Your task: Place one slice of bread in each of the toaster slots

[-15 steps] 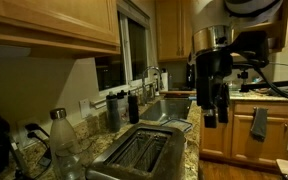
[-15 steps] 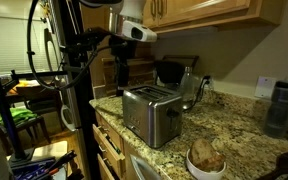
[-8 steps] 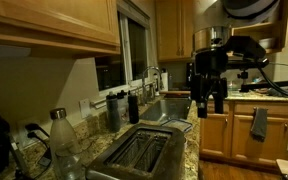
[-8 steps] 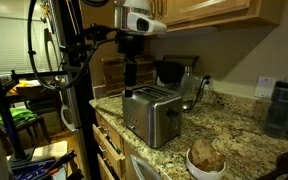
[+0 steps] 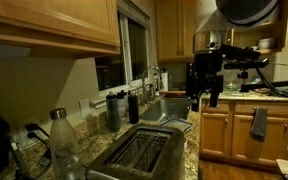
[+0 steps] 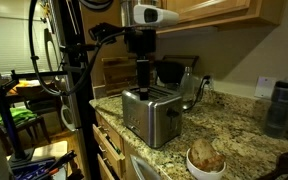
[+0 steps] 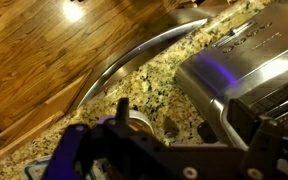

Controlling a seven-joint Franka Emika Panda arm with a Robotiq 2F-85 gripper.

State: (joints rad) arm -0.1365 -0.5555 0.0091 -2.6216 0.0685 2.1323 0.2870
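I log a home kitchen: honey-coloured wooden wall cabinets (image 5: 54, 25), speckled granite surface (image 6: 239, 125), steel sink basin (image 5: 169, 108) beneath a window (image 5: 136, 50), wide shiny silver toaster (image 6: 151, 115).

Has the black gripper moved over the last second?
Yes. In an exterior view the black gripper moved rightward.

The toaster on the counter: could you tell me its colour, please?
Shiny silver metal; the toaster shows best in an exterior view.
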